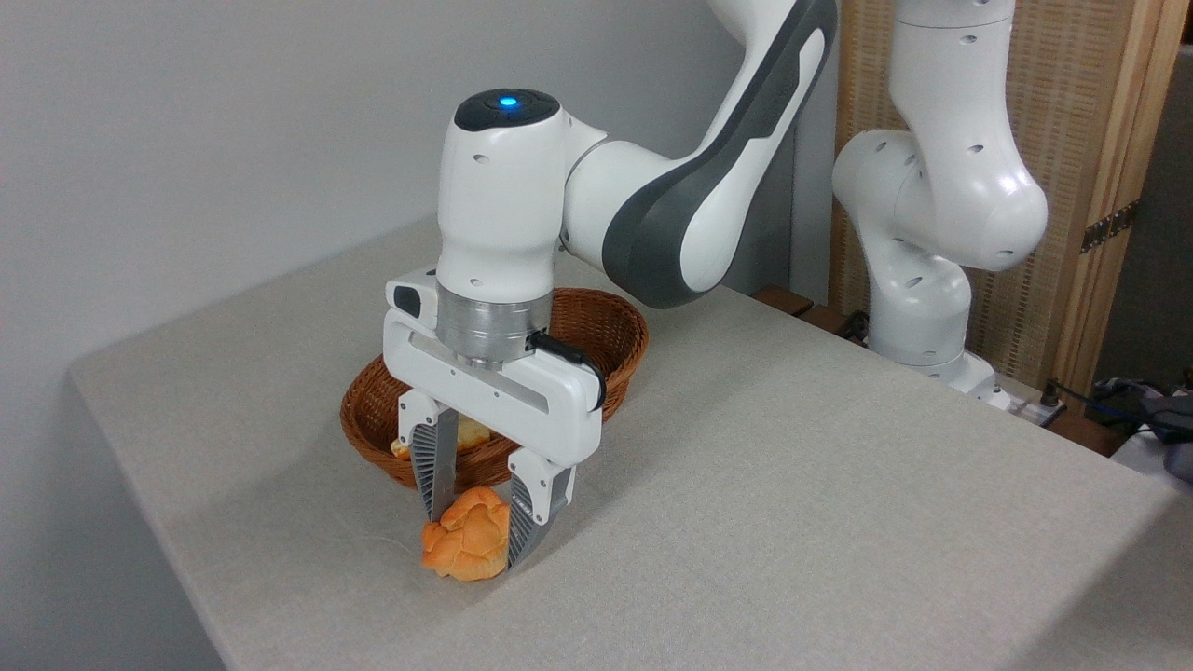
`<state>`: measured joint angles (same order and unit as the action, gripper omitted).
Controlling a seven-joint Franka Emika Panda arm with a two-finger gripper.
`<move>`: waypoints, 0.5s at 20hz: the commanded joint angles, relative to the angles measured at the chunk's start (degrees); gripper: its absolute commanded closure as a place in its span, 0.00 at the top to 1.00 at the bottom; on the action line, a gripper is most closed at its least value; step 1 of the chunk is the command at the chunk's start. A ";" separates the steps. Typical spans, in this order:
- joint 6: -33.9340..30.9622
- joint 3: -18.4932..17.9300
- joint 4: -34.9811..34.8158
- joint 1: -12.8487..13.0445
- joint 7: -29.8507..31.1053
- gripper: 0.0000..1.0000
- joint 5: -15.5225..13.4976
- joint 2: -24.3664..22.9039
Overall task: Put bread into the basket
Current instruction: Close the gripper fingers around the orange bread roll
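Bread [466,545] between jaws, on table [792,522]

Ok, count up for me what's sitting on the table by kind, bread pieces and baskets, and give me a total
Bread pieces: 2, the knobbly orange-golden bun between the gripper fingers, and a pale piece, mostly hidden, in the basket.
Baskets: 1, the oval reddish-brown wicker basket.
Total: 3

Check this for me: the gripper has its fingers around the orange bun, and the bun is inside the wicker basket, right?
Not quite. The gripper does have its fingers around the bun, but the camera view shows the bun on the table in front of the basket, not inside it.
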<state>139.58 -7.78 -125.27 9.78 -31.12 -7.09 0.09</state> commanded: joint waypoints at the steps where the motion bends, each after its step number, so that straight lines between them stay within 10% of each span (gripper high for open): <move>1: 1.40 -0.04 0.03 0.42 0.45 0.33 -1.00 0.52; 10: 1.31 0.04 0.20 0.42 0.45 0.36 -1.08 0.43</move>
<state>139.59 -7.74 -125.19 9.98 -31.12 -7.12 0.11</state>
